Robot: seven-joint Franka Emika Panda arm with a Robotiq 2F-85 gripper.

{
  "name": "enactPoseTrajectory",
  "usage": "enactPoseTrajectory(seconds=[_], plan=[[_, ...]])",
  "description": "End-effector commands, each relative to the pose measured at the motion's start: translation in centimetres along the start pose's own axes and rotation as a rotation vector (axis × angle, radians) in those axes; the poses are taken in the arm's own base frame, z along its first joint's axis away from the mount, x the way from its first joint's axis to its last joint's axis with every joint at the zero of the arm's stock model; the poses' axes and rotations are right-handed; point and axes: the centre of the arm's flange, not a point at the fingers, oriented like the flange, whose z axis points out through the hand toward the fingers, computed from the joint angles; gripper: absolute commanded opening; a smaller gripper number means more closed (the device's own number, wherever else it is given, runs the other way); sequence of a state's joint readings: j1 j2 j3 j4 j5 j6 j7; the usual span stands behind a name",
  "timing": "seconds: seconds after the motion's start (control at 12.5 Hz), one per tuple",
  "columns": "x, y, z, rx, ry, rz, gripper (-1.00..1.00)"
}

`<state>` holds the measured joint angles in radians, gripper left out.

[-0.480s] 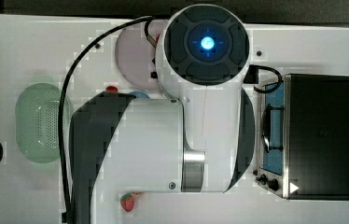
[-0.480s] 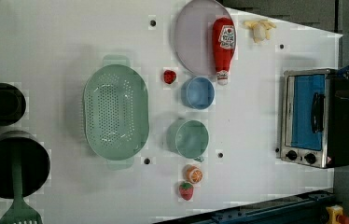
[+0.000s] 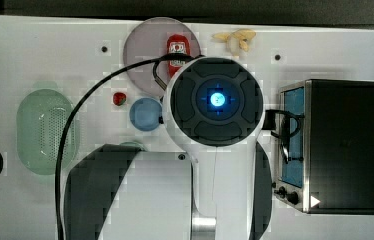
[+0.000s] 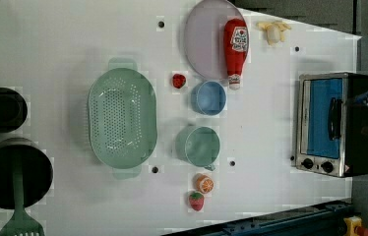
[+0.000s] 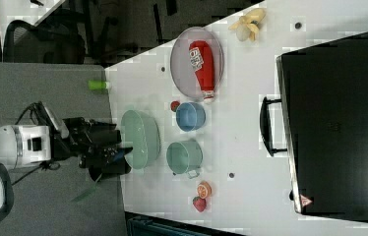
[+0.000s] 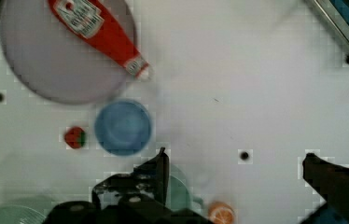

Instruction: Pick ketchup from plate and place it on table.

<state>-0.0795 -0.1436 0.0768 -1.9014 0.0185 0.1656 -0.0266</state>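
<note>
Ketchup (image 4: 235, 49), red squeeze bottle, white label, lying on plate (image 4: 204, 44), pincer (image 6: 233, 170) spread apart, empty.

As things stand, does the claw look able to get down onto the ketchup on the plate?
Probably yes. The ketchup lies flat on the plate with nothing on top of it, its cap end over the rim near the blue bowl. The claw is open and apart from it.

I see the white table (image 4: 270, 123) carrying a mauve plate (image 4: 204, 44), blue bowl (image 4: 208, 97), green cup (image 4: 199, 146), green colander (image 4: 121, 118), toaster oven (image 4: 337, 123), peeled banana (image 4: 273, 30), a strawberry (image 4: 179, 80) beside the plate, an orange slice (image 4: 204, 183) and another strawberry (image 4: 196, 200).
</note>
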Motion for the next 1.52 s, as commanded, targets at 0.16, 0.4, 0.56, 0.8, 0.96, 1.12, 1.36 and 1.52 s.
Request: enactPoseTrajectory(seconds=[0.16,0.4,0.56,0.8,0.96,1.12,1.36,1.52], plan=[[2.2,-1.4,4.0,-0.036,-0.043,0.021,1.0],[3.3,-3.3,7.8,-0.049,-0.064,0.005,1.0],[3.9,-4.5,10.3,-0.046,-0.068,-0.005,1.0],[4.9,-6.2,14.0,-0.035,-0.068,-0.041,1.0],[5.4,-7.3,16.6,-0.022,-0.065,-0.146,1.0],[6.1,-8.4,19.2,0.0,-0.049,-0.27,1.0],[7.5,-10.1,22.9,0.025,-0.03,-0.445,1.0],[8.4,-11.3,25.3,0.033,-0.024,-0.566,1.0]])
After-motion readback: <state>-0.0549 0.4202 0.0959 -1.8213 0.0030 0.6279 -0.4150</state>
